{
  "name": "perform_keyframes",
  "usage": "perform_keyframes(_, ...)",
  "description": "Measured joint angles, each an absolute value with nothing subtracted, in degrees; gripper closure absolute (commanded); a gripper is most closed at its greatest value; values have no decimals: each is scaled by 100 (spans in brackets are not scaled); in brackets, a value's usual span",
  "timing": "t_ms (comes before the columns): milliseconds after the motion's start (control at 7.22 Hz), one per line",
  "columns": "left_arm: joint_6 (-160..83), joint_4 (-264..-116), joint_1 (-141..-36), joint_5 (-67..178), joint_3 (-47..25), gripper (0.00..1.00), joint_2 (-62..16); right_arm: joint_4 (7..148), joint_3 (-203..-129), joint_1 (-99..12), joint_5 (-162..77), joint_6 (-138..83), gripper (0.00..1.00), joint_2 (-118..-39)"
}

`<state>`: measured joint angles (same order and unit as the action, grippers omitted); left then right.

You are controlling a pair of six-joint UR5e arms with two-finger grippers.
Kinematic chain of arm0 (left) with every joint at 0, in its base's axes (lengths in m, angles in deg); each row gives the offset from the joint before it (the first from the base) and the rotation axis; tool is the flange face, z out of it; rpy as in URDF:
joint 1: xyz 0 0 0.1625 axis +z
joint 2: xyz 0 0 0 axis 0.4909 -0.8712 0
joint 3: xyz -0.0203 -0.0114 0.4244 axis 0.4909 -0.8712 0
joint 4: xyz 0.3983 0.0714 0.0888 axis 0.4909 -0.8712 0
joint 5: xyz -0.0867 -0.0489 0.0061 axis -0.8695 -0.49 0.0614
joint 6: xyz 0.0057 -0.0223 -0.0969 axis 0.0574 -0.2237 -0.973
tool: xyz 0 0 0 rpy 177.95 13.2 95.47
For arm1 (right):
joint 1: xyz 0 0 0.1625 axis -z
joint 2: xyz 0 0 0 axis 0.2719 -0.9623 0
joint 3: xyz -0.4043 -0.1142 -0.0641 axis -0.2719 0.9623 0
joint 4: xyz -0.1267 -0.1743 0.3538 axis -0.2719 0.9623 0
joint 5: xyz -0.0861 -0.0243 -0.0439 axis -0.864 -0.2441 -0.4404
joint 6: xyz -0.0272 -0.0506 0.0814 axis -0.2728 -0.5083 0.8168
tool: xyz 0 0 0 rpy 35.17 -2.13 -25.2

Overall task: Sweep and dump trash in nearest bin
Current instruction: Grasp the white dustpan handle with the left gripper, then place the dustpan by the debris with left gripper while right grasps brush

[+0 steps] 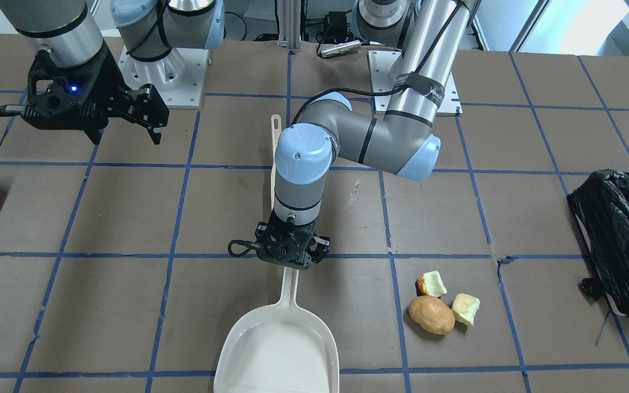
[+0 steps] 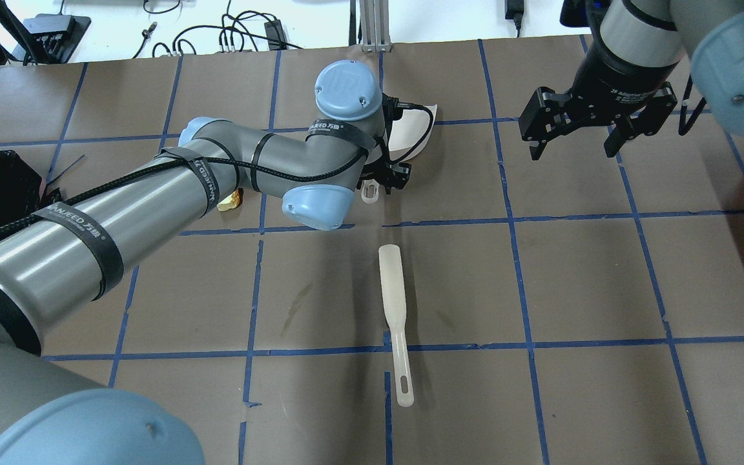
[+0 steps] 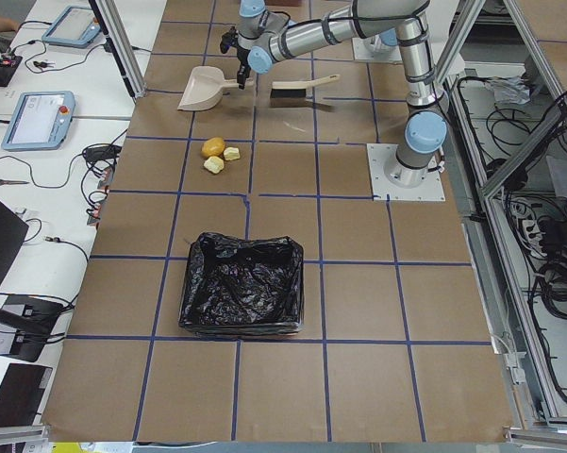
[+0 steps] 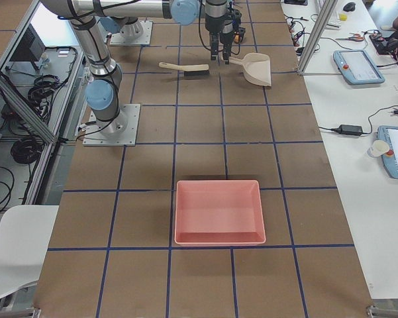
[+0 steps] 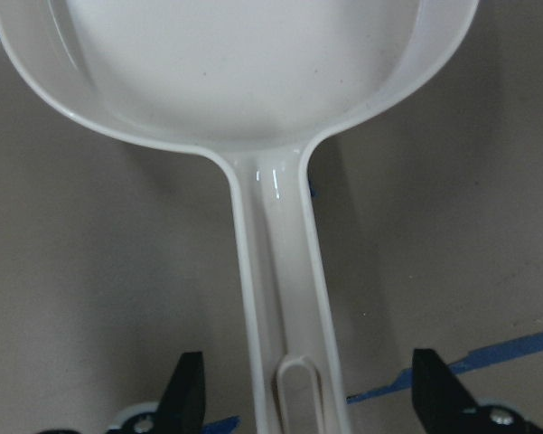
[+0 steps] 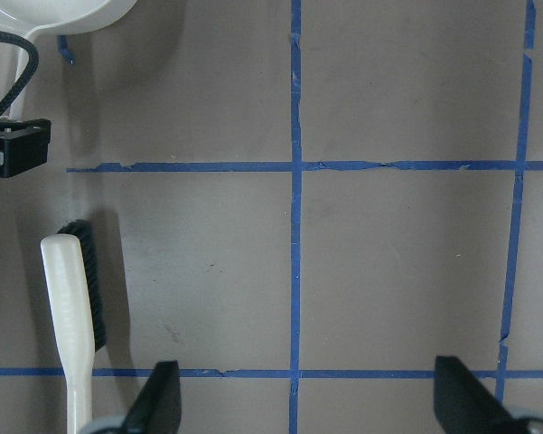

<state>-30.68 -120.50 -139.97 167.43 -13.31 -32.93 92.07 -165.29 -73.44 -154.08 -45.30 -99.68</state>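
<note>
Brown bun, two pale chunks clustered, black-bagged bin apart

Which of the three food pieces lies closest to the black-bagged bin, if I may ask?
The pale chunk beside the brown bun on the bin side; the other pale chunk lies farther off, nearer the robot.

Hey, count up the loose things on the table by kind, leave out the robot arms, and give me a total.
Brown bun: 1
Pale food chunks: 2
Dustpan: 1
Brush: 1
Black-bagged bin: 1
Pink tray: 1
Total: 7
</note>
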Motion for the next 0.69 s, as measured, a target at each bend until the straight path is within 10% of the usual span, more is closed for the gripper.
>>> perform_keyframes(693,-3023,-12257,-13683,16576,-1203,83,-3075,10146,-17523,-7359,-15140,-4561,0,-10427)
